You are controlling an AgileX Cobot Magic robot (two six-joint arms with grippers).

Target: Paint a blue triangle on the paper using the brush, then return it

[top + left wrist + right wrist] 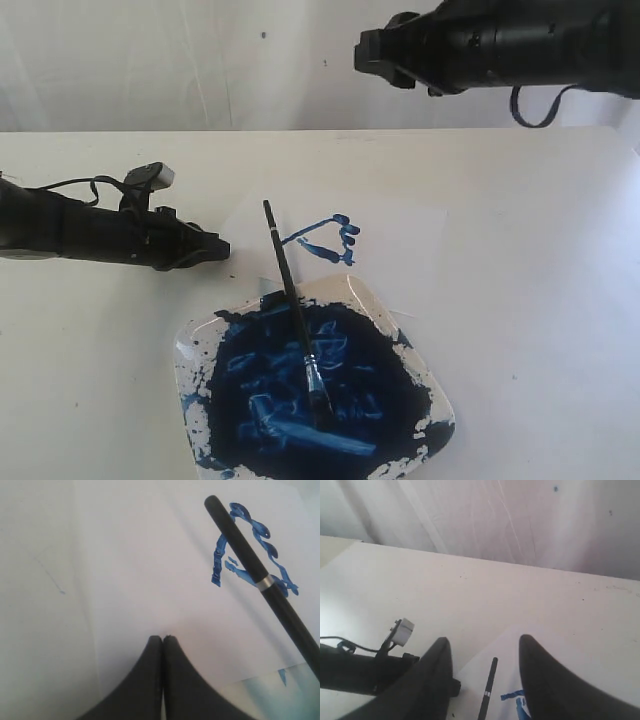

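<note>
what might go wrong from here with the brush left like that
The brush lies with its tip in the dish and its handle sticking out close by the triangle; if it rolls or slides, it may smear the strokes. The left end effector sits shut, low over the paper near the handle, so a careless sweep might knock the brush or drag the sheet.

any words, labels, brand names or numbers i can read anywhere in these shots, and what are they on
None: no readable text in any view.
The brush: no print visible on its handle.
The paper: only the blue triangle, a painted shape, no letters or digits.
The dish: paint smears only, no mark or brand.
</note>
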